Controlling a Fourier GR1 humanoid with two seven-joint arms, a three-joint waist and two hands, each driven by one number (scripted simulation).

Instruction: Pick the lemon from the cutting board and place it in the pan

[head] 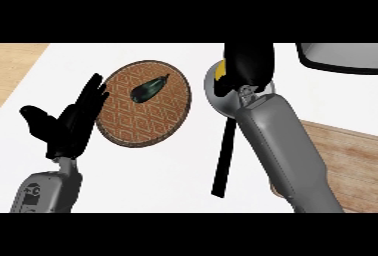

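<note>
Lemon (216,75) sits in right hand (247,60), fingers curled round it, only a yellow sliver showing. Hand hangs over the grey pan (219,102), whose black handle (224,150) points toward the robot. Board (347,160) is to the right. Patterned plate (140,125) with a dark green vegetable (150,89) is to the left. Left hand (70,125) is spread, resting beside the plate.
</note>
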